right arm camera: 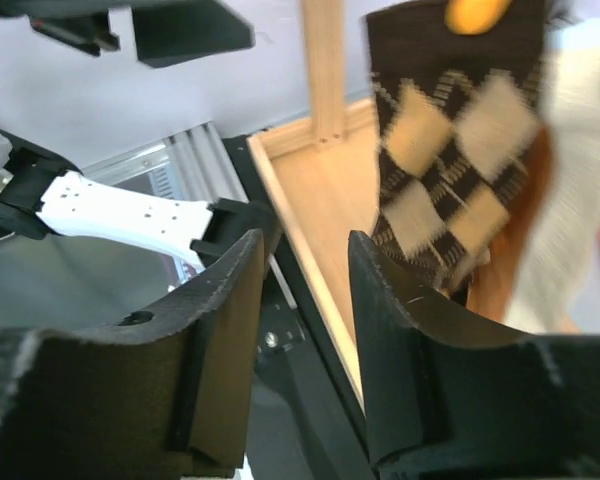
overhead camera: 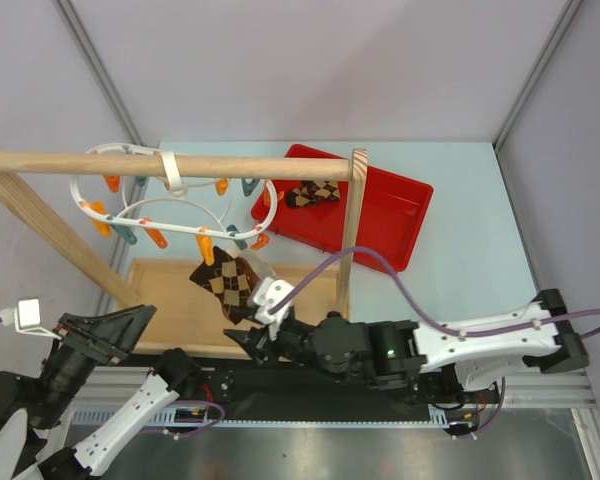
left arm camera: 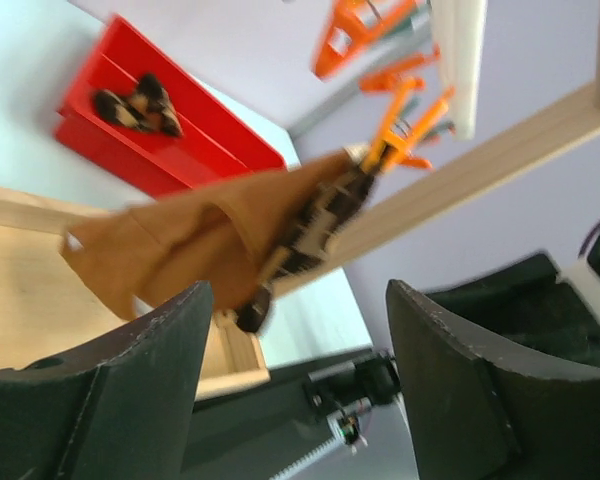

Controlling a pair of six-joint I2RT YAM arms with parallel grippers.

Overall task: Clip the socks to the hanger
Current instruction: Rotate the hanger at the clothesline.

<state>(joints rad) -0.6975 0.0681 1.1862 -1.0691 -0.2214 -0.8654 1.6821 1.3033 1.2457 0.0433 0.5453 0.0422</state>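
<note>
The clipped sock (overhead camera: 225, 282) hung from an orange peg of the hanger (overhead camera: 180, 199), just beyond the right gripper (overhead camera: 246, 342), whose fingers stood slightly apart and held nothing. 1 loose sock (overhead camera: 313, 192) lay in the red tray (overhead camera: 390, 215), far and right of it, its length running left-right. The right arm looked nearer, though the wooden post (overhead camera: 354, 200) stood close by. The left gripper (overhead camera: 130, 322) gaped wide, empty.

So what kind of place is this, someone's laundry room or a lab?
Most likely a robotics lab test cell: bare grey panel walls, black-and-white robot arms bolted to a ribbed metal rail, and a wooden rod frame with a white plastic wavy hanger.
</note>
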